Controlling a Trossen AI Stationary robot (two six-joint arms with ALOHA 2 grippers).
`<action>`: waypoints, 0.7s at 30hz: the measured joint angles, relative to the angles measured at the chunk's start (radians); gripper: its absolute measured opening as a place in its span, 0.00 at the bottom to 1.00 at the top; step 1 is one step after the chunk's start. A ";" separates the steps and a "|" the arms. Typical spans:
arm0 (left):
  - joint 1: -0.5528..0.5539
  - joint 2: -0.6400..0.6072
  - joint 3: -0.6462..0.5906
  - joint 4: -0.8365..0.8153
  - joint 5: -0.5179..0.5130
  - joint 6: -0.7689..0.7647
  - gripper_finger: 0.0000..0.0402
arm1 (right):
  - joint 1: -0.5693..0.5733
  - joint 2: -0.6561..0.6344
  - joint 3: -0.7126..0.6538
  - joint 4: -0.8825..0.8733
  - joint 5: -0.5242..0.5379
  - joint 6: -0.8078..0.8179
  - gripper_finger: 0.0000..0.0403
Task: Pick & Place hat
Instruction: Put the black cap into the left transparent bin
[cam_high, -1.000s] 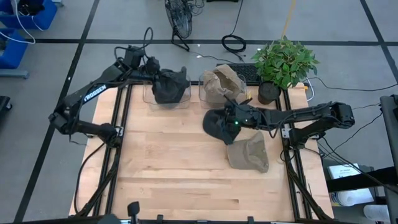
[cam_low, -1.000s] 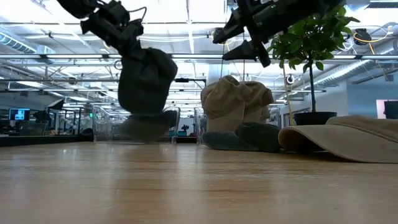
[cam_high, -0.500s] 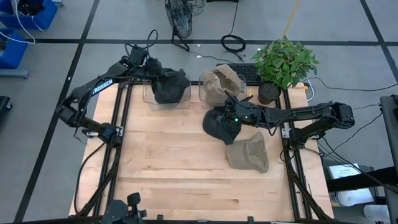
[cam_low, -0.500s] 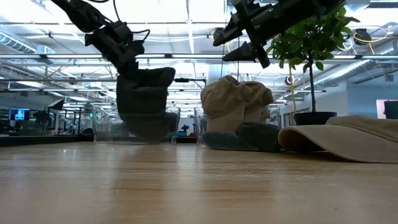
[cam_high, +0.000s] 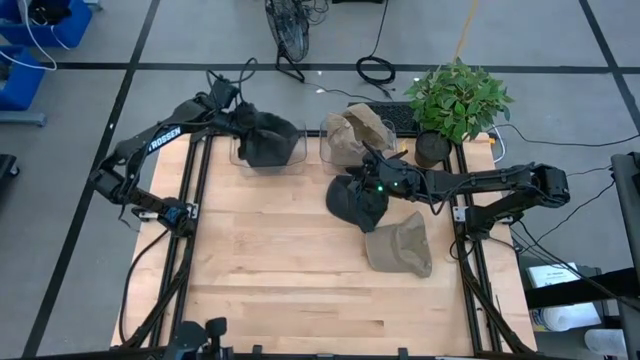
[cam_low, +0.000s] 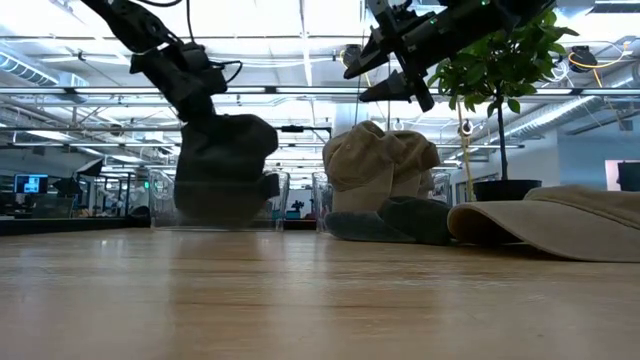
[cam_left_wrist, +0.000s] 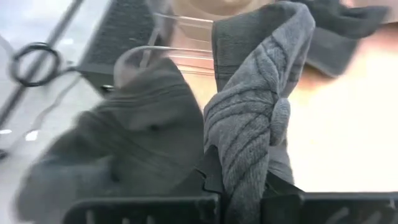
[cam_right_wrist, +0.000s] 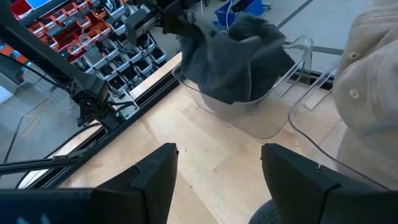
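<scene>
A dark grey knit hat (cam_high: 268, 138) sits low inside the clear bin (cam_high: 298, 160) at the table's far left, and my left gripper (cam_high: 236, 112) is shut on it from above. In the low view the hat (cam_low: 222, 165) hangs under that gripper (cam_low: 190, 75). My right gripper (cam_high: 376, 186) is open and hovers well above a second dark hat (cam_high: 350, 202) that lies on the table. Its wrist view shows the open fingers (cam_right_wrist: 134, 186) with nothing between them. A tan hat (cam_high: 400, 246) lies flat nearer the right edge. My left gripper pinches a bunched fold of the knit hat (cam_left_wrist: 244, 177) between its two fingers, coming from above and slanting down. The hat hangs below the fingers with its lower part (cam_low: 215, 205) down between the bin's walls. I cannot tell whether it rests on the bin floor.
A second clear bin (cam_high: 328, 150) beside the first holds tan hats (cam_high: 358, 132). A potted plant (cam_high: 456, 100) stands at the far right corner. Bare wood (cam_high: 270, 280) covers the near half of the table.
My left gripper has moved down and slightly toward the table's left, staying shut, and the dark knit hat has sunk from above the bin's rim down into the bin.
</scene>
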 joint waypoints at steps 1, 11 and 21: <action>0.000 0.000 0.000 0.020 -0.023 -0.009 0.01 | 0.000 0.000 0.000 0.000 0.000 0.000 0.53; -0.015 0.021 0.000 0.117 -0.069 -0.073 0.01 | 0.000 0.000 0.000 0.001 -0.001 0.000 0.53; -0.011 0.090 0.000 0.039 -0.245 -0.088 0.01 | 0.000 0.000 0.000 0.004 -0.004 0.008 0.53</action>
